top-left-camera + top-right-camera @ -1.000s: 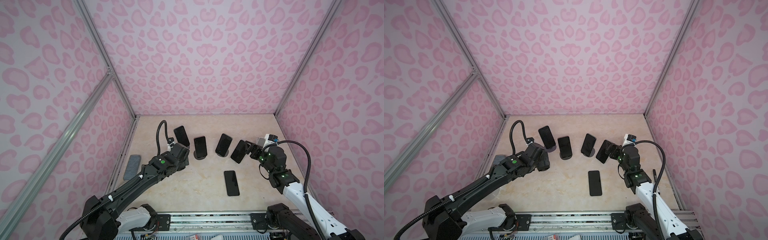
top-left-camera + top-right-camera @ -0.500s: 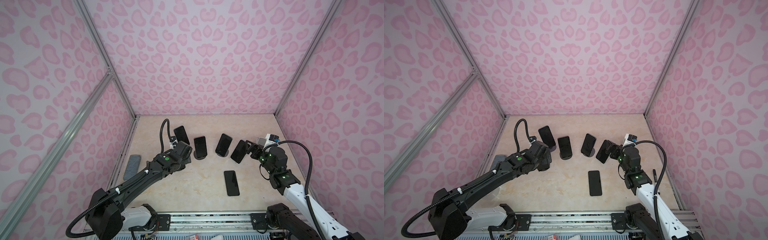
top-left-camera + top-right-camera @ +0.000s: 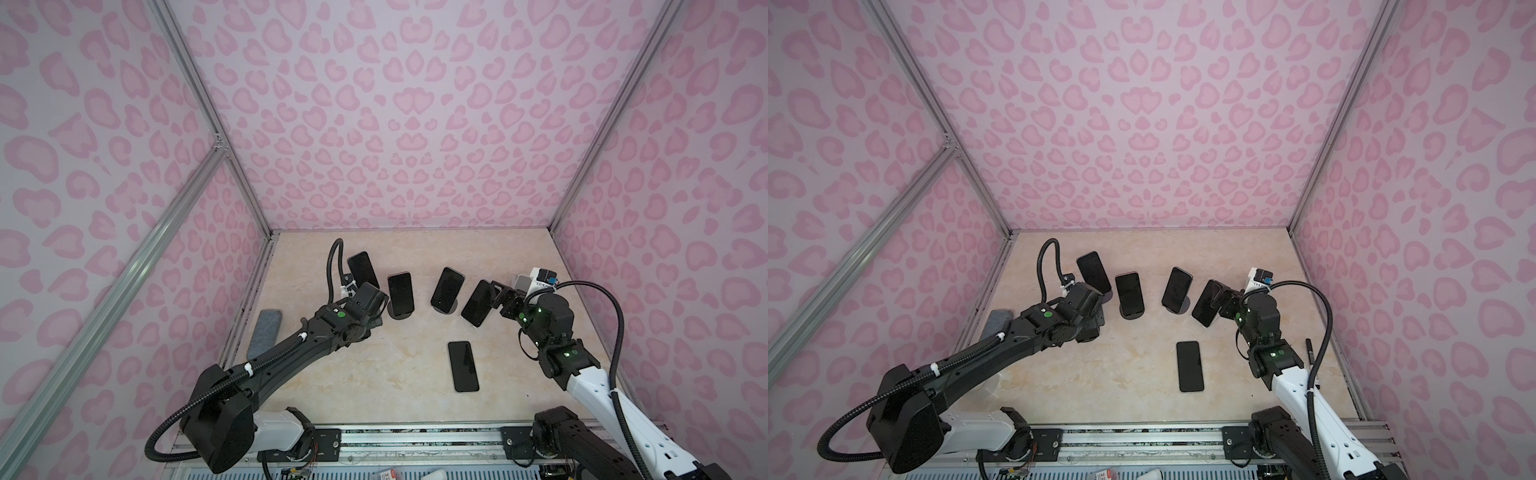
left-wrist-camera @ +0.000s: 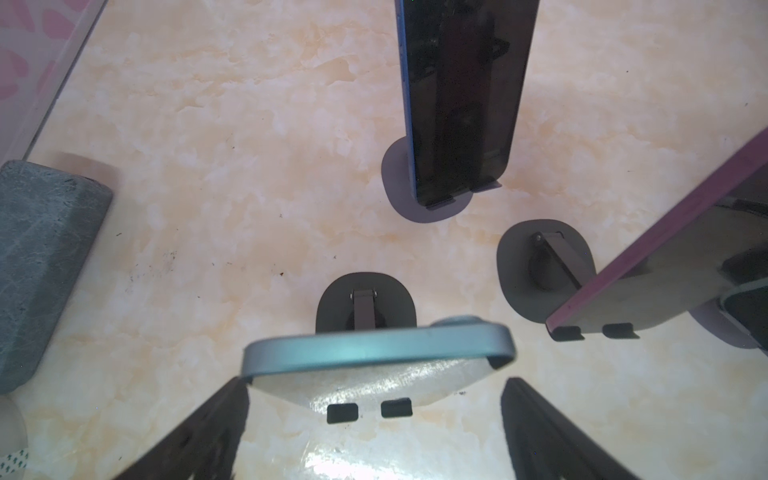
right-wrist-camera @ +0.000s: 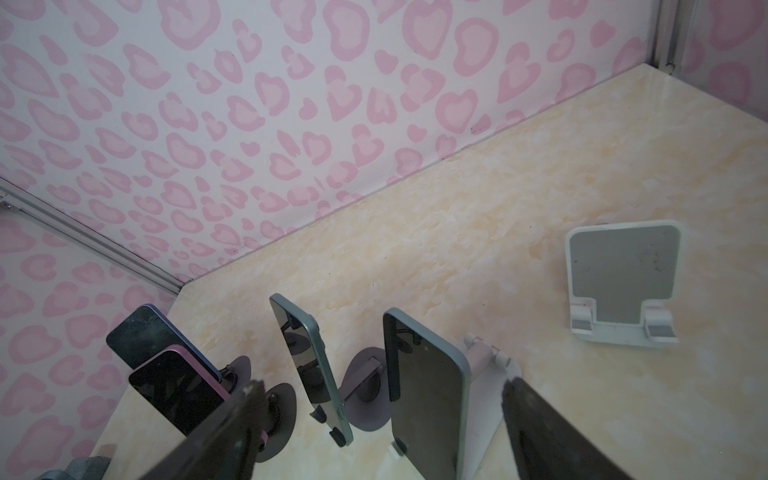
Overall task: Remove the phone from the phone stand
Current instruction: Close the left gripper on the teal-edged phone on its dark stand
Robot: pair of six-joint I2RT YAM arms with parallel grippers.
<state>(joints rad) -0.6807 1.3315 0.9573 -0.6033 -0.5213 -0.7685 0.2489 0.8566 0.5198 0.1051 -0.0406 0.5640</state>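
Since the flat phone (image 3: 463, 365) in the foreground looks already removed, work lies behind it: the left gripper (image 4: 374, 381) hangs wide open above the leftmost phone (image 4: 374, 347), which leans on its dark stand (image 4: 365, 303). The right gripper (image 5: 381, 383), spread and empty, waits just beside the rightmost phone (image 5: 424, 395) on its white stand (image 5: 486, 407), apparently aligned to lift it clear.

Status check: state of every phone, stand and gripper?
Left gripper: open.
Teal-edged phone, within its span: docked on dark stand.
Right gripper: open.
Light-blue phone, within its span: docked on white stand.
Blue-edged phone: docked.
Purple-edged phone: docked.
Dark-teal phone: docked.
Flat phone: lying on table, undocked.
Spare white stand: empty.
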